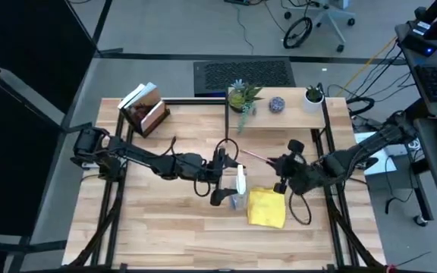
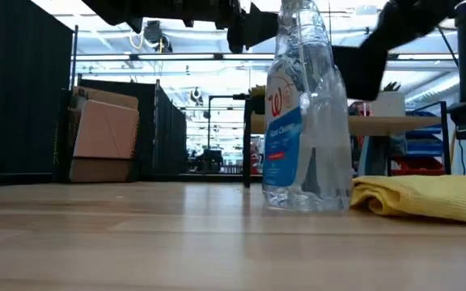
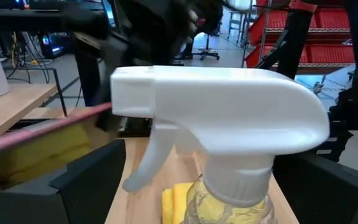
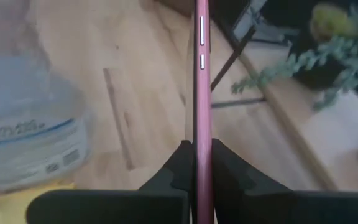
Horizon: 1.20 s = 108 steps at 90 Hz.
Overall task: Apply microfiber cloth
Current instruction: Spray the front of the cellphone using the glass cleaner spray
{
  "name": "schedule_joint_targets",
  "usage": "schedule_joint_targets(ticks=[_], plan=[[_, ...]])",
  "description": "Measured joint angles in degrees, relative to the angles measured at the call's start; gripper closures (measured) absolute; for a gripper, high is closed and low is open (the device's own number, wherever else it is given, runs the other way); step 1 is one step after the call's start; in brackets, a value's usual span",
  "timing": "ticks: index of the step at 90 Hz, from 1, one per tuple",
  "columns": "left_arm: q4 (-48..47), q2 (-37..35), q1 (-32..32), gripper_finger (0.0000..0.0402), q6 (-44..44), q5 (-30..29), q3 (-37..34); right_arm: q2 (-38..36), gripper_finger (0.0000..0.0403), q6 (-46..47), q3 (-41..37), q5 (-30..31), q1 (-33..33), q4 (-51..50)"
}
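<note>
Yellow microfiber cloth (image 1: 267, 208), one, laid rumpled on the wooden worktop (image 1: 158, 220) toward its front edge, right of centre.

One clear spray bottle (image 2: 304, 113) with a white trigger head is stood upright just beside the cloth's left edge; contact cannot be judged. One phone (image 4: 202, 93) with a red casing is clamped edge-on between the closed fingers of the right gripper (image 1: 282, 168), held above the worktop behind the cloth. The left gripper (image 1: 220, 179) is spread open about the bottle's trigger head, nothing grasped. The cloth is cut off at the frame edge in the low view and partly hidden behind the bottle in the left wrist view.
</note>
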Motion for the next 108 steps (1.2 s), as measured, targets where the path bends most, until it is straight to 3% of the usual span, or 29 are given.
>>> schedule_joint_targets(ticks=[28, 41, 57, 91, 108], plan=[[-0.02, 0.0, 0.0, 0.0027, -2.43, -0.82, 0.0, -3.35, 0.0391, -17.11, 0.0, -20.81, -12.72, 14.4], [-0.09, 0.0, 0.0, 0.0027, -2.43, -0.87, 0.0, -2.54, 0.0391, -20.53, 0.0, -25.56, -15.54, 18.78], [-0.13, 0.0, 0.02, 0.0041, -2.43, -0.87, 0.0, -2.73, 0.0391, -22.65, 0.0, -26.66, -16.27, 21.59], [-0.26, -0.02, 0.0, 0.0132, -2.36, -0.83, -0.02, -2.73, 0.0391, -22.48, 0.0, -27.53, -16.27, 21.55], [-0.28, -0.04, 0.0, 0.0136, 0.93, -0.83, -0.02, -2.75, 0.0391, -22.94, 0.0, -27.54, -16.27, 21.45]])
